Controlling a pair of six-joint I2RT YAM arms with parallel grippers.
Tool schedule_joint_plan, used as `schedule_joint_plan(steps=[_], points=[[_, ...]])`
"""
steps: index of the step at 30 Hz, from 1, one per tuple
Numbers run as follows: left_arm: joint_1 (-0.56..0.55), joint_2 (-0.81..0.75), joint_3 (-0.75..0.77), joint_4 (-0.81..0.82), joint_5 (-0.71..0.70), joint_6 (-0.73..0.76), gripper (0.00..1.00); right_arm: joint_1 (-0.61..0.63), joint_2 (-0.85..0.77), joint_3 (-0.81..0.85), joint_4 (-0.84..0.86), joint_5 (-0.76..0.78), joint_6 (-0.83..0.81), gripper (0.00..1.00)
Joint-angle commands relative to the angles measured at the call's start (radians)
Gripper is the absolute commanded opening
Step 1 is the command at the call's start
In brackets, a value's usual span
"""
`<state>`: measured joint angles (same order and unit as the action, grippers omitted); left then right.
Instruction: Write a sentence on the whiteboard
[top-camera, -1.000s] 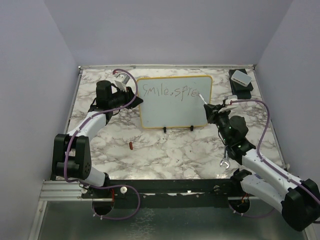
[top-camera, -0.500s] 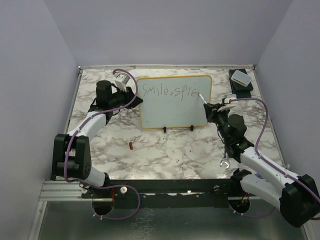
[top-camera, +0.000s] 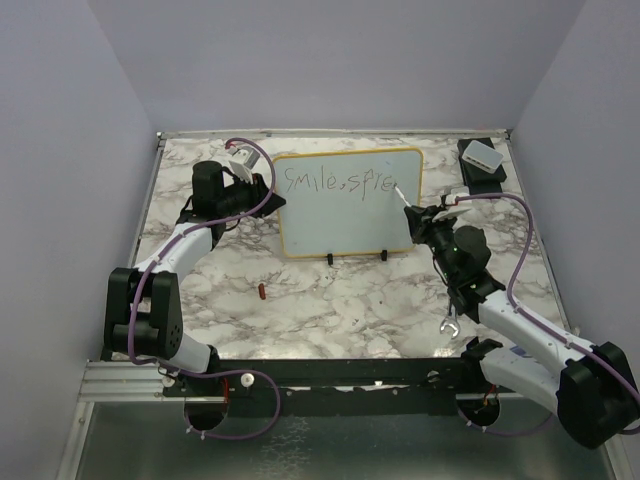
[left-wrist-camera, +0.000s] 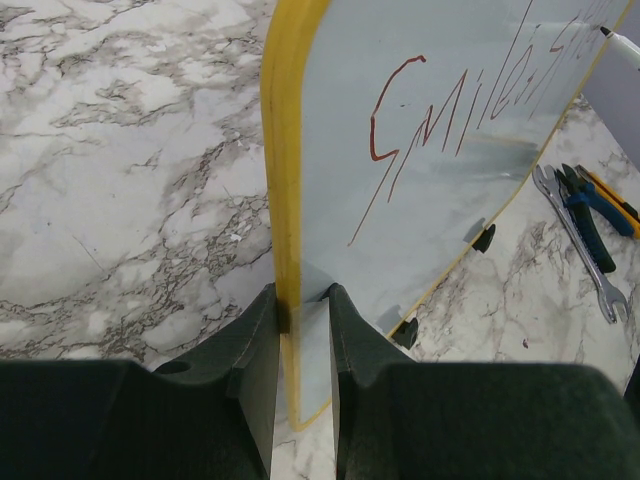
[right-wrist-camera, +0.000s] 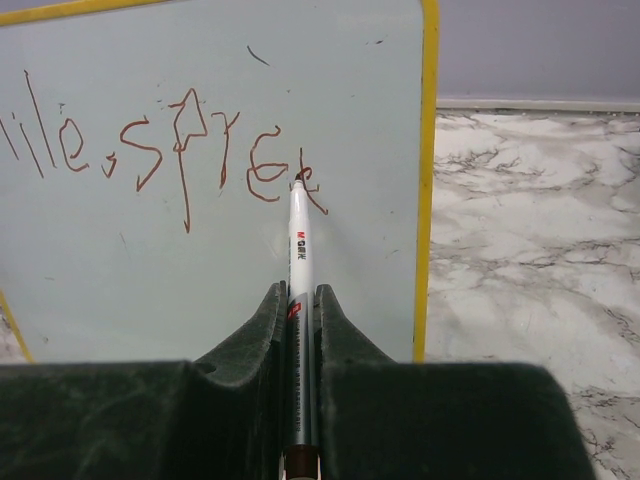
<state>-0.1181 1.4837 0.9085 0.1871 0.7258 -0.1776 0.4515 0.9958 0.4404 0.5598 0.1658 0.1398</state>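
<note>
Top external view, upper left: the left tool is gripping the left edge of the whiteboard. In the left wrist view its two fingers are clamping the yellow rim between them, bracing the board upright on its black feet in the upper middle of the desk. Across the top of the board the sentence is running as one line of thin dark-reddish strokes, reading "smile, spre", with a fresh mark starting after the last "e". At the right end of that line the marker is touching its tip to the board. The right tool, reaching in from the lower right, is closed tight on the marker's barrel.

To me the writing looks to be mid-word. "Spread" is lacking its last two letters and "sunshine" is not begun. The right rim is sitting near the tip, so the next move is calling for small, light strokes. After that comes a lift and a carry down and left to start a second line, with the left tool holding the board firm.

Counting left to right:
- one small red piece on the desk
- one whiteboard
- one marker
- two tools
- one wrench
- one pair of blue-handled pliers
- one white box on a black base, upper right
</note>
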Motion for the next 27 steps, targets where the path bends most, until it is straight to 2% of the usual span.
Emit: schedule_joint_plan(steps=[1, 27], points=[[-0.012, 0.011, 0.001, -0.061, -0.005, 0.021, 0.15, -0.005, 0.010, 0.018, -0.021, -0.026, 0.003, 0.01], [-0.016, 0.003, -0.003, -0.055, -0.007, 0.016, 0.15, -0.005, -0.024, 0.013, -0.068, 0.046, 0.008, 0.01]])
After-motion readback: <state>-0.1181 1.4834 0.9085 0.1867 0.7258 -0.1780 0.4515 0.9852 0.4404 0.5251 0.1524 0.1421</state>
